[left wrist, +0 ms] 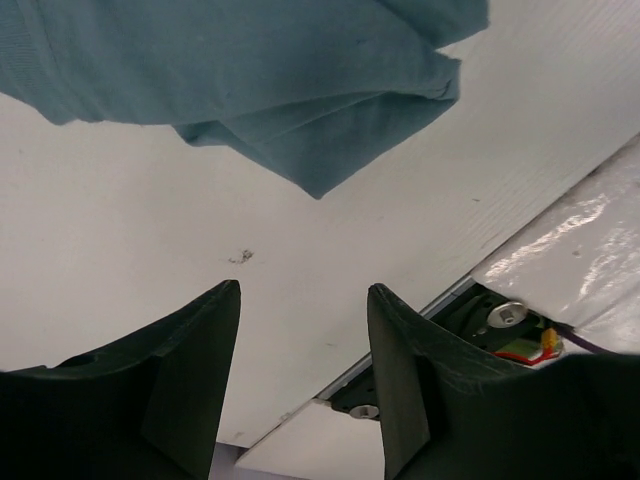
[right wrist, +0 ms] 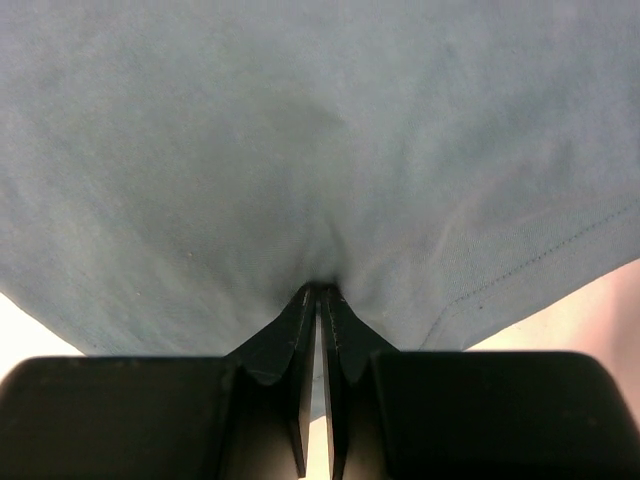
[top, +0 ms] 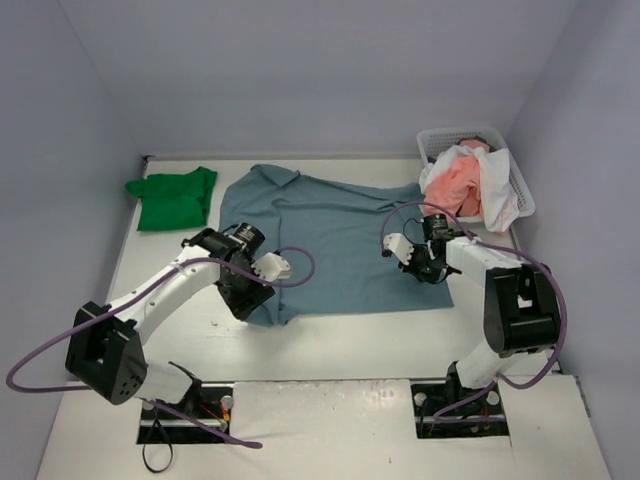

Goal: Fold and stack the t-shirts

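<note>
Only the right wrist view shows the right gripper (right wrist: 320,290) pinched shut on the blue shirt (top: 340,235), which lies spread mid-table. The left wrist view shows the left gripper (left wrist: 303,290) parted and empty over the white table (top: 350,340). Overhead, a green shirt (top: 175,198) lies far left and a basket (top: 432,140) sits far right, under lilac walls (top: 300,70).

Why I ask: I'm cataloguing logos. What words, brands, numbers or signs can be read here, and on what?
None: the teal t-shirt, the green t-shirt, the pink and white t-shirts and the basket show no readable print, label or number in any view.
</note>
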You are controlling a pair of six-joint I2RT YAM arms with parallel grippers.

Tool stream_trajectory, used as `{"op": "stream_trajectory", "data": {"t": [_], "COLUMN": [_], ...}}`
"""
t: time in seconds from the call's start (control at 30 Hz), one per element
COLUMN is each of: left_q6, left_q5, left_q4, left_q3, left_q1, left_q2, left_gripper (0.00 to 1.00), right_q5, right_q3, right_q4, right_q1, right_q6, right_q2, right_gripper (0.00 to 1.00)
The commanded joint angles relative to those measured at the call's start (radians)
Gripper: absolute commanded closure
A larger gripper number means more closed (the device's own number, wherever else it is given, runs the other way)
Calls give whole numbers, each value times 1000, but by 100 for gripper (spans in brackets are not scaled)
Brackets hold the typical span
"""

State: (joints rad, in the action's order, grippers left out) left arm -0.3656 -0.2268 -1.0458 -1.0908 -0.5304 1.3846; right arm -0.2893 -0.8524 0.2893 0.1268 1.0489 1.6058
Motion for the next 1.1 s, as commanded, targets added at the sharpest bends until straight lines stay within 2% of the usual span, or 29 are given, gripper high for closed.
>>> {"op": "stream_trajectory", "data": {"t": [0.0,0.43,0.6,0.8,0.93,1.07], "left_q6": [-47,-99,-93,-101,-121,-145], "left_q5": [89,26,-167,-287,-312,-249], "left_q4": [52,365,222,126,38,-17], "left_q3": [28,131,43,14,-18,-21], "left_q1": [4,3,3,1,1,1], "left_q2": [-22,-76,-1,57,77,34], "left_gripper": [51,51,51,51,51,51], "right_q5": [-2,-1,1,-1,-2,-8], "right_q3": [36,55,53,49,49,42], "right_q4": [105,106,108,106,108,106], "right_q1": [42,103,108,106,106,106], "right_q6": [-47,-101,-107,-107,-104,-104], "right_q2": [-10,-32,-26,-20,-6,12], "right_gripper": [95,96,96,96,96,96]}}
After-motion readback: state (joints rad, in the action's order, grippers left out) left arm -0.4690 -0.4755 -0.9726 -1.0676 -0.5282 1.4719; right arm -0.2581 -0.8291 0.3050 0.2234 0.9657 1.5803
